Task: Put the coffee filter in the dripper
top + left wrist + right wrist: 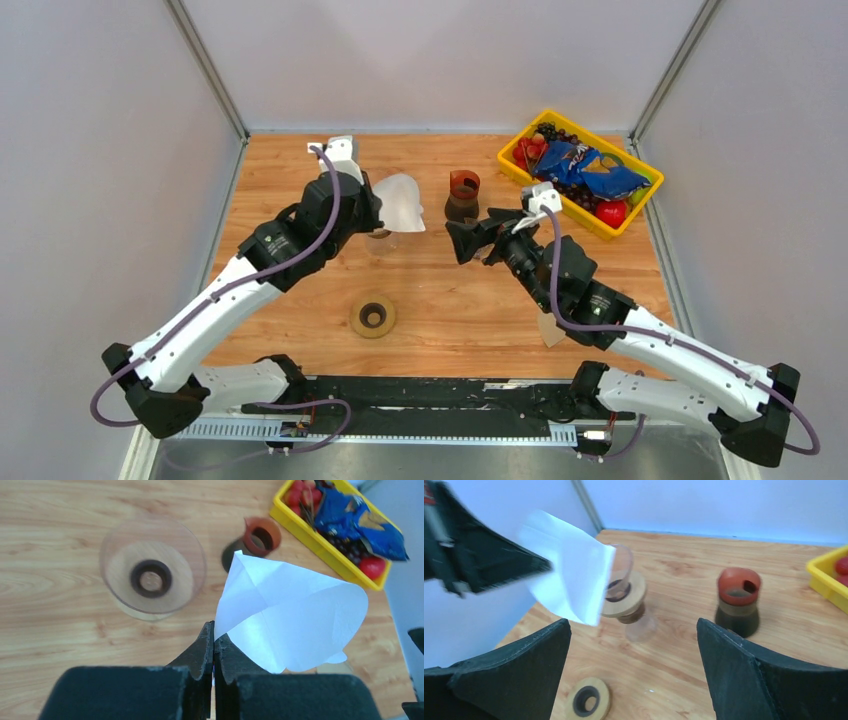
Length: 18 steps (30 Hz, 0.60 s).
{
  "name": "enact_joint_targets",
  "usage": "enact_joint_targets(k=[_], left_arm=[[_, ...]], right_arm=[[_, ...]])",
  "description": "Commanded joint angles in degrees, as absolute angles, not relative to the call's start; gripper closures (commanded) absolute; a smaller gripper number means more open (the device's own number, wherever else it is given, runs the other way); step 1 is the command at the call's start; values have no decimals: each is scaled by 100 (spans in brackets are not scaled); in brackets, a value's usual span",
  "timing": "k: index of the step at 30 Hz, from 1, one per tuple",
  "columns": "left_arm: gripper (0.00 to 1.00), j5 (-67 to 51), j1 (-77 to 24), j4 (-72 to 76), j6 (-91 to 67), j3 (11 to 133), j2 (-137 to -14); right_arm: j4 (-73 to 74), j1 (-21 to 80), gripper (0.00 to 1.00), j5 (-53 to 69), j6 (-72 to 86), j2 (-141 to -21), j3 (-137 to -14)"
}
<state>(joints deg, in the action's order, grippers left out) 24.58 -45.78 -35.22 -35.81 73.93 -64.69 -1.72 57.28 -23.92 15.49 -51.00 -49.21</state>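
Note:
My left gripper [214, 630] is shut on the edge of a white paper coffee filter [290, 615], held in the air; it also shows in the top view [400, 203] and the right wrist view [566, 577]. The clear glass dripper [152, 570] with a wooden collar stands on the table below and left of the filter; it also shows in the right wrist view [624, 592]. My right gripper [462, 240] is open and empty, right of the dripper, its fingers [744, 670] wide apart.
A brown and red cup-like pot [462, 195] stands behind the right gripper. A wooden ring [373, 317] lies near the front. A yellow tray [642, 211] of fruit and a blue bag sits at the back right. Another white filter [551, 329] lies under the right arm.

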Motion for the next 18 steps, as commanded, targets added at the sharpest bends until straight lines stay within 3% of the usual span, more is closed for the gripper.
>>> enact_joint_targets(k=[1, 10, 18], left_arm=[[100, 3498, -4204, -4308, -3047, 8084, -6475], [99, 2268, -3003, -4573, -2718, 8512, -6775], [99, 1722, -2865, -4824, -2800, 8605, -7234]], right_arm=[[-369, 5709, 0, -3525, 1468, -4816, -4474], [-369, 5702, 0, -4686, 1311, -4437, -4058], [-361, 5693, 0, -4974, 1222, -4477, -3992]])
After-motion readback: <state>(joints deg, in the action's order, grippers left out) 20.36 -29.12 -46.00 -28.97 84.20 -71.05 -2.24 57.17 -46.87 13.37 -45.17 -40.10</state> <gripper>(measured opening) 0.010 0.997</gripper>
